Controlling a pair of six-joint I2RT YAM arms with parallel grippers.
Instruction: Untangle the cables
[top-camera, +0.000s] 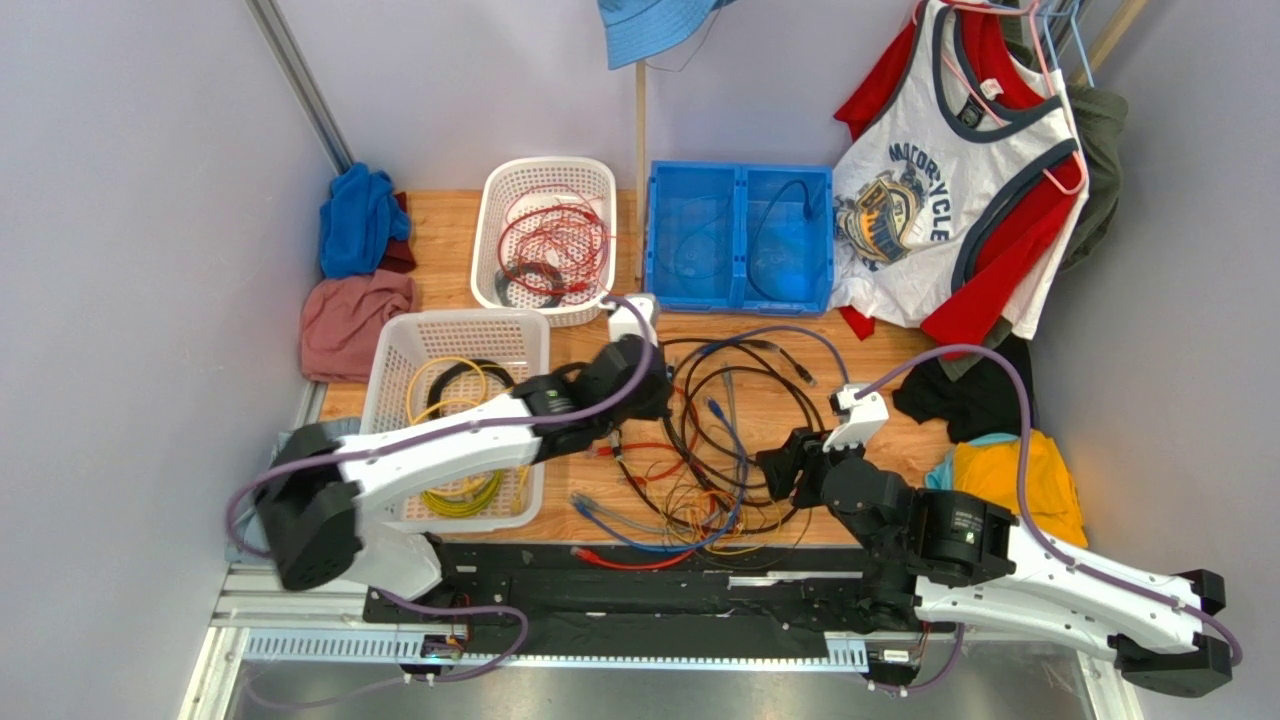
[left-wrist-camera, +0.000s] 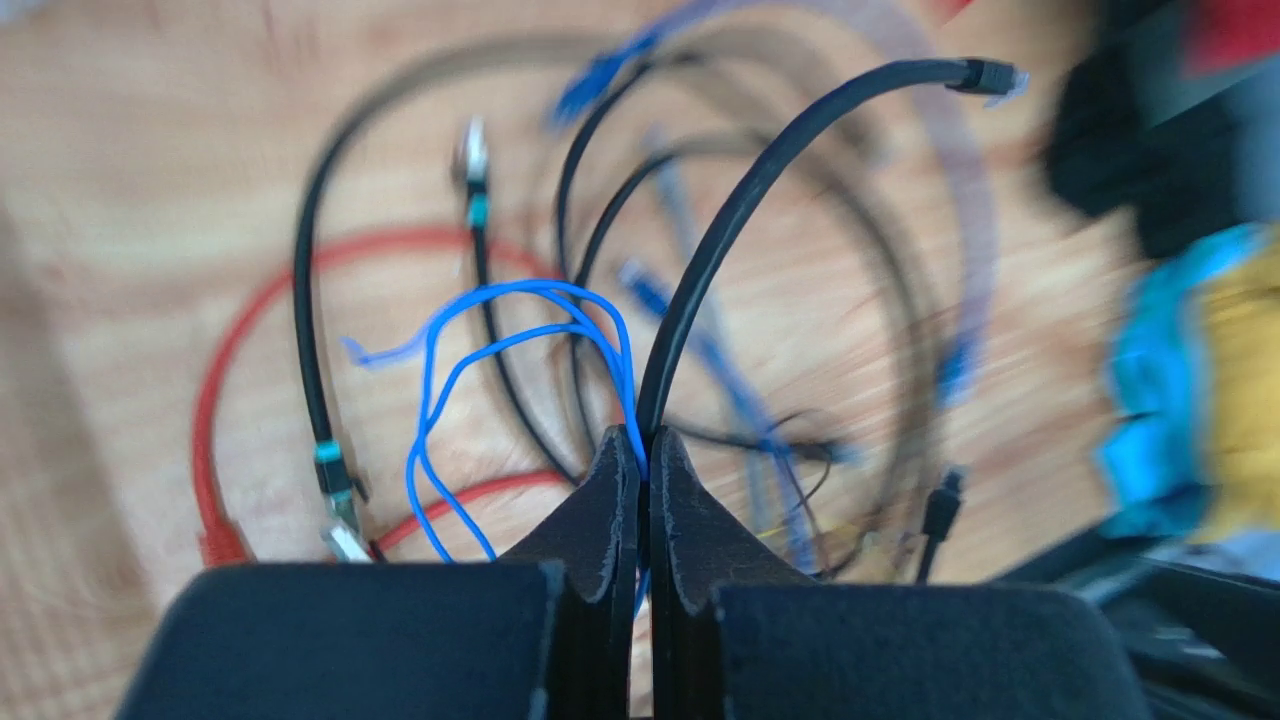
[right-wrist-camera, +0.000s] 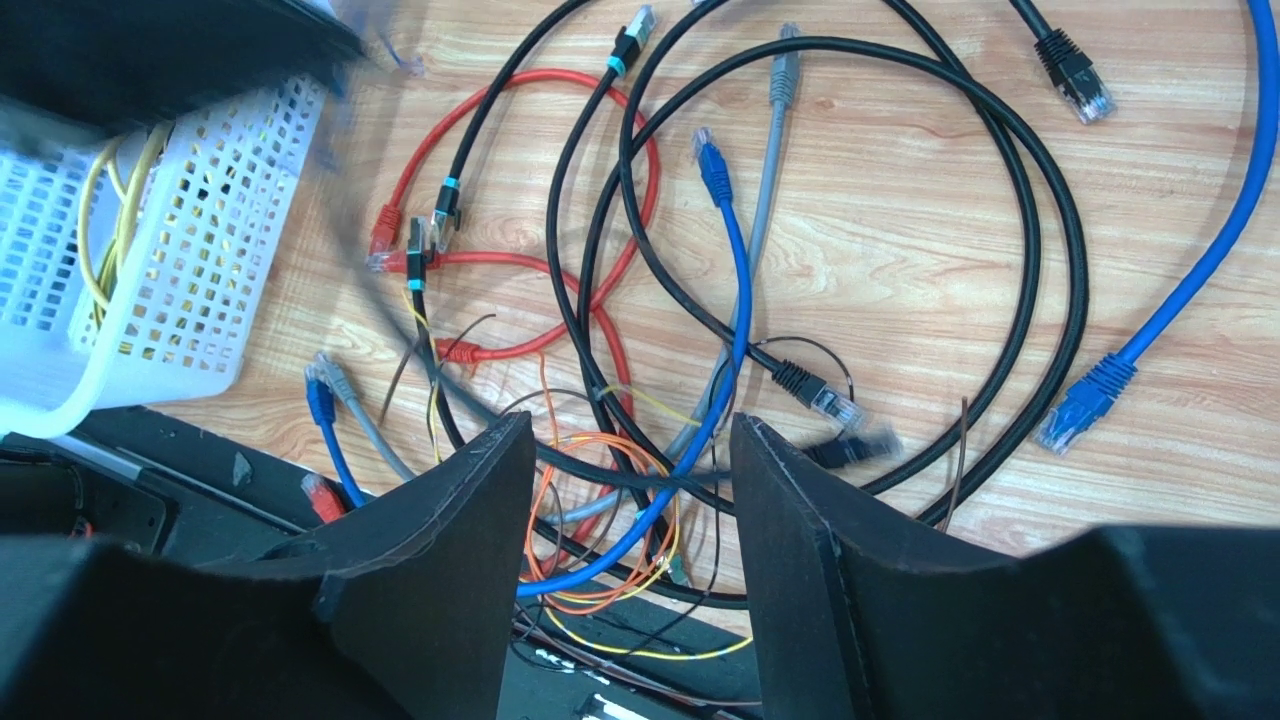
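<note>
Progress, as judged from the overhead view: partly done. A white basket (top-camera: 451, 318) at left centre holds yellow cables (top-camera: 436, 383), a second white basket (top-camera: 549, 165) at upper centre holds red cables (top-camera: 556, 240), and a blue bin (top-camera: 739, 173) to its right holds black cables (top-camera: 781, 248). The heap of cables (top-camera: 706, 450) lies on the wooden table (top-camera: 448, 225) at centre frame, between the two arms. It is still knotted: black loops, red and blue patch cords, a grey cord and fine orange and yellow wires cross one another, so most of the separating is left to do. The left gripper (left-wrist-camera: 648, 440), at the upper left edge of the heap, has its fingers pressed fully together on a black flat cable (left-wrist-camera: 751, 195). This cable rises from the pinch and arcs to a plug at the upper right of the left wrist view. A thin blue wire (left-wrist-camera: 496, 338) loops just left of the pinch; whether it is also caught cannot be told. The right gripper (right-wrist-camera: 631, 435) stands about half open at the lower right of the heap and holds nothing. The orange wires (right-wrist-camera: 616, 450) and a blue cord (right-wrist-camera: 729, 255) lie on the table beneath the gap between its fingers, apparently untouched.
</note>
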